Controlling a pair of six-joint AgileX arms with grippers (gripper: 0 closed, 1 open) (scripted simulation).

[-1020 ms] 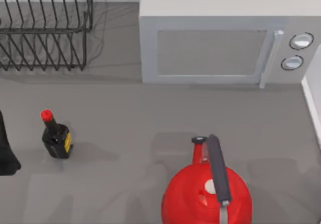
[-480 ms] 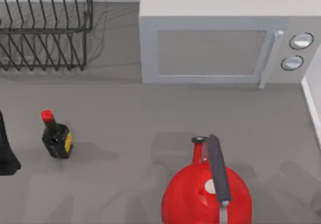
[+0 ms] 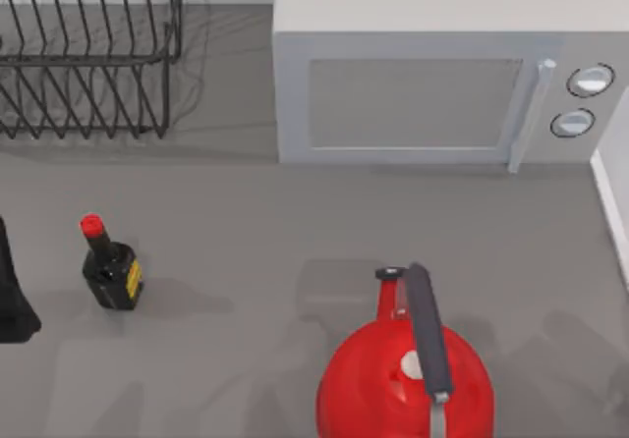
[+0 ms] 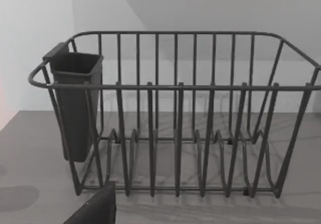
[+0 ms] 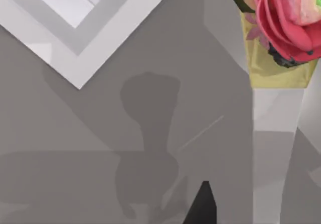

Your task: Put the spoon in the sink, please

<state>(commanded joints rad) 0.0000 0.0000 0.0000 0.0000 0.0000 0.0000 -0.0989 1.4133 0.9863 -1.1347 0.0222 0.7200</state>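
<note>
The spoon is out of view. A white sink rim [image 5: 75, 38] shows as a corner in the right wrist view, and a white edge [image 3: 611, 202] runs along the top view's right side. A dark tip of my right gripper [image 5: 200, 206] hangs over grey counter near that rim, above its own shadow. A thin pale streak [image 5: 200, 131] lies on the counter there; I cannot tell what it is. My left arm [image 3: 15, 301] sits parked at the left edge, and a dark part of its gripper [image 4: 95, 211] faces the dish rack [image 4: 175, 133].
A microwave [image 3: 432, 75] stands at the back and a black wire dish rack [image 3: 88, 55] at the back left. A dark bottle with a red cap [image 3: 110, 266] stands on the left. A red kettle [image 3: 408, 374] sits at the front. A vase of pink flowers [image 5: 281, 28] stands near the sink.
The faint shadows on the counter at the lower right have shifted. The objects and the left arm have stayed still.
</note>
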